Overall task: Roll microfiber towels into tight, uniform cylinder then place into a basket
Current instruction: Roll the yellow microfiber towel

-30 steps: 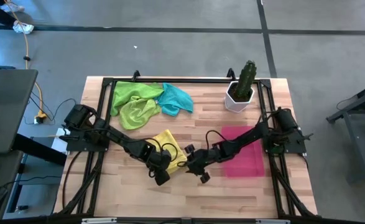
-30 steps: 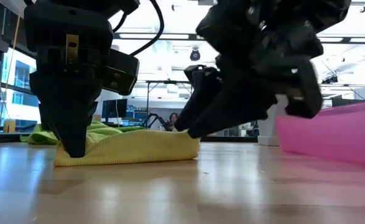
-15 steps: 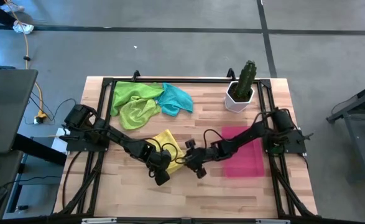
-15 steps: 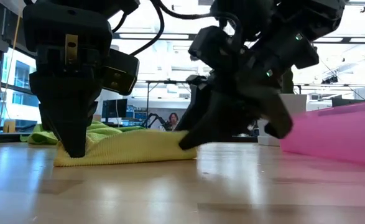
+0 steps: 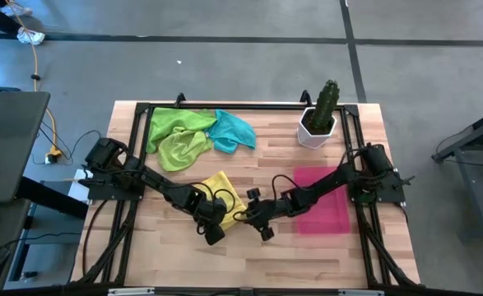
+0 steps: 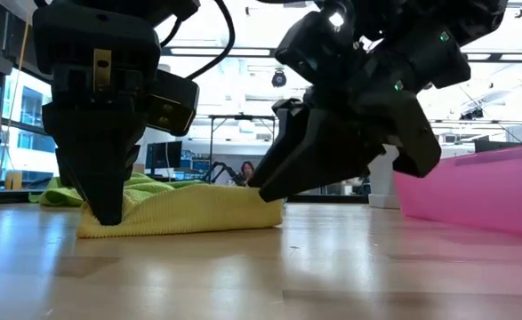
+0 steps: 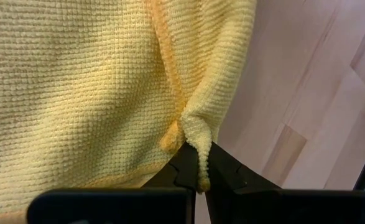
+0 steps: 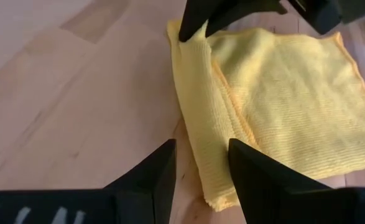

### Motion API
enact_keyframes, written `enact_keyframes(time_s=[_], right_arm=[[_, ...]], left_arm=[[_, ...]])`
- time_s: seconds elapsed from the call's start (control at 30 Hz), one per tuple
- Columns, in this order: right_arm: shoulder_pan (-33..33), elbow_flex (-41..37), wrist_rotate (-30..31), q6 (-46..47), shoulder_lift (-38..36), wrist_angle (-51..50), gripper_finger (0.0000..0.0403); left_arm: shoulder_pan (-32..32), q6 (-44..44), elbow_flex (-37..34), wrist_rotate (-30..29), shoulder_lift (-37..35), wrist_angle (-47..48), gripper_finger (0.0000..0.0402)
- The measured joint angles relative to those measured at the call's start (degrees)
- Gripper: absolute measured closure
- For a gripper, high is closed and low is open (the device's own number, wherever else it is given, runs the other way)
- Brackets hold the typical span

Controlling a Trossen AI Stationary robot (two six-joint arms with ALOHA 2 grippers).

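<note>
Yellow towel (image 5: 222, 191) corner pinched in left gripper (image 7: 196, 169) jaws, right gripper (image 8: 201, 163) jaws parted at its near edge, bare wood beside.

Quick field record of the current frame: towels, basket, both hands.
yellow towel: folded flat on the table, front centre
left hand: shut, pinching a corner of the yellow towel
right hand: open, just off the towel's other edge, not gripping it
green towels: crumpled heap, back left
teal towel: crumpled beside the green heap
basket: pink, right side, no towel seen inside
cactus pot: back right, behind the basket
rolled towels: none
</note>
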State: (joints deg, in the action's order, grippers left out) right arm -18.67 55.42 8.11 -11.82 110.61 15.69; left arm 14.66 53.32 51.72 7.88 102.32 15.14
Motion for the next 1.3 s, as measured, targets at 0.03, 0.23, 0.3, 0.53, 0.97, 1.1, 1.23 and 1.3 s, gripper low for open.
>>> enact_keyframes(time_s=[0.03, 0.23, 0.3, 0.53, 0.97, 1.1, 1.23, 1.3], right_arm=[[0.01, 0.00, -0.01, 0.27, 0.00, -0.03, 0.0263], [-0.79, 0.00, 0.31, -0.07, 0.00, 1.45, 0.0263], [-1.33, 0.02, 0.23, -0.02, 0.00, 1.70, 0.0263], [-1.57, 0.02, 0.19, 1.50, 0.00, 1.31, 0.0263], [1.57, 0.02, -0.36, 2.41, 2.75, 1.87, 0.0263], [2.25, 0.02, -0.59, 2.39, 3.15, 1.99, 0.0263], [3.05, 0.02, -1.43, 2.39, 3.15, 1.86, 0.0263], [3.41, 0.02, -2.46, 2.40, 3.15, 1.45, 0.0263]], left_arm=[[0.00, 0.00, 0.00, 0.02, 0.00, 0.00, 0.0397], [0.00, 0.00, 0.00, 0.02, 0.00, 0.00, 0.0397], [0.00, 0.00, 0.00, 0.02, 0.00, 0.00, 0.0397], [0.00, 0.00, 0.00, 0.02, 0.00, -0.02, 0.0397], [0.04, 0.00, -0.02, 0.03, 0.00, -0.35, 0.0397], [0.04, 0.00, -0.02, 0.04, 0.00, -0.40, 0.0397], [0.03, 0.00, -0.04, 0.27, 0.00, -0.93, 0.0397], [0.00, 0.00, -0.09, 0.46, 0.01, -1.49, 0.0397]])
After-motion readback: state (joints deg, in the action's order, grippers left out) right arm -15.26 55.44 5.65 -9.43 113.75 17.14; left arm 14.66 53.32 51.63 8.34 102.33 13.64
